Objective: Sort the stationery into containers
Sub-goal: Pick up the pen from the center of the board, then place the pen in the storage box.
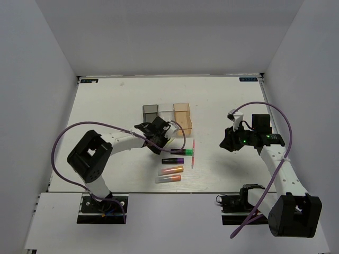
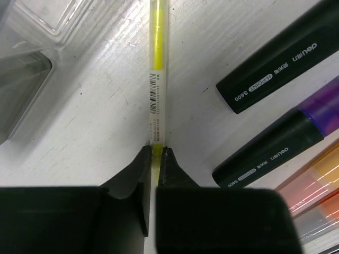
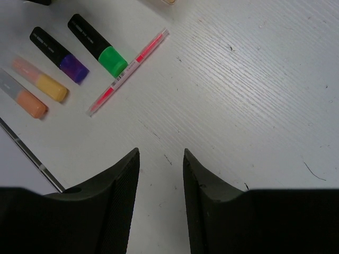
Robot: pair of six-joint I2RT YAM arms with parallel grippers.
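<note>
My left gripper is shut on the near end of a thin pale stick with a yellow core and barcode label, which points towards the containers. In the top view this gripper sits just in front of the dark grey, clear and tan-orange boxes. The green-ended marker, purple-ended marker, two silvery-orange tubes and pink pen lie on the table. My right gripper is open and empty, right of the pink pen.
The white table is walled on three sides. In the left wrist view the two black markers lie close on the right of the stick, and the clear box is at the upper left. The table's front edge shows near the tubes.
</note>
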